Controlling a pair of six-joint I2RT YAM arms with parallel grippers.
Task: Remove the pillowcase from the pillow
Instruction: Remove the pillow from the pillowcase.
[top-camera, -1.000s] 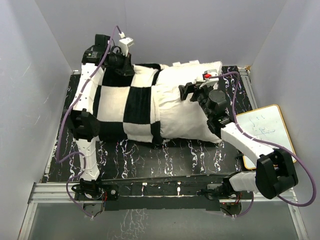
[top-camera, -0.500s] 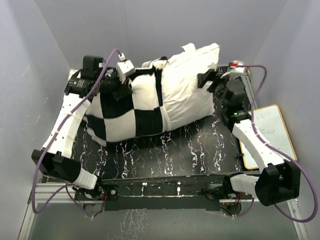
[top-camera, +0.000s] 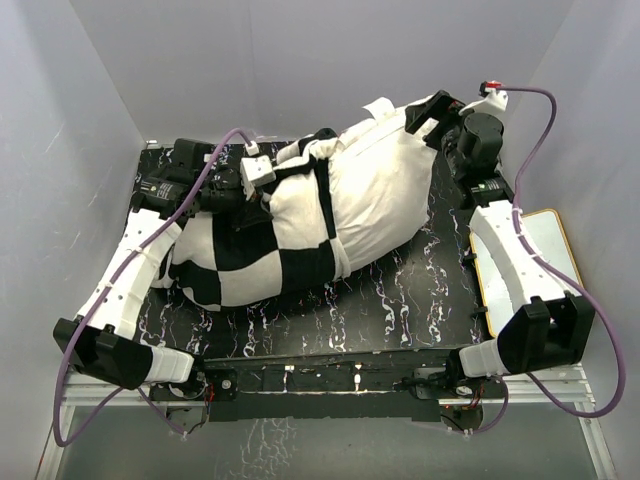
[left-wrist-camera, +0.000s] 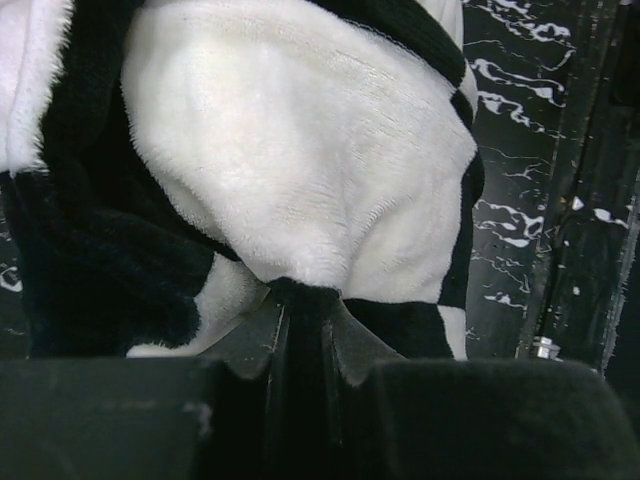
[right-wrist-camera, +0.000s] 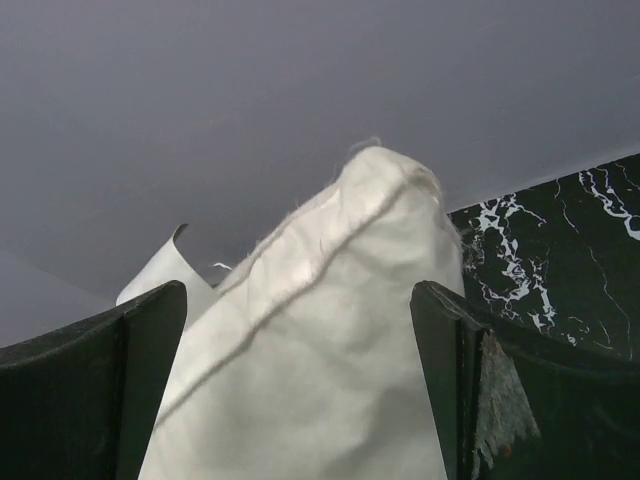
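Note:
The black-and-white checkered pillowcase (top-camera: 235, 265) still covers the left half of the off-white pillow (top-camera: 385, 190), which lies tilted with its bare right end raised. My left gripper (top-camera: 268, 185) is shut on a pinch of the pillowcase (left-wrist-camera: 300, 170). In the left wrist view that gripper (left-wrist-camera: 300, 295) has plush fabric bunched between its fingertips. My right gripper (top-camera: 428, 108) stands open at the pillow's raised far right corner. In the right wrist view the pillow's seamed corner (right-wrist-camera: 330, 350) sits between the wide-apart fingers of that gripper (right-wrist-camera: 298, 300).
The black marbled table top (top-camera: 380, 310) shows in front of the pillow. A white board with a wooden frame (top-camera: 555, 245) lies at the right edge, partly under my right arm. Grey walls enclose the back and both sides.
My right gripper has moved up to the pillow's far right corner and opened fully. The pillow's right end has risen. My left arm has drawn the pillowcase nearer.

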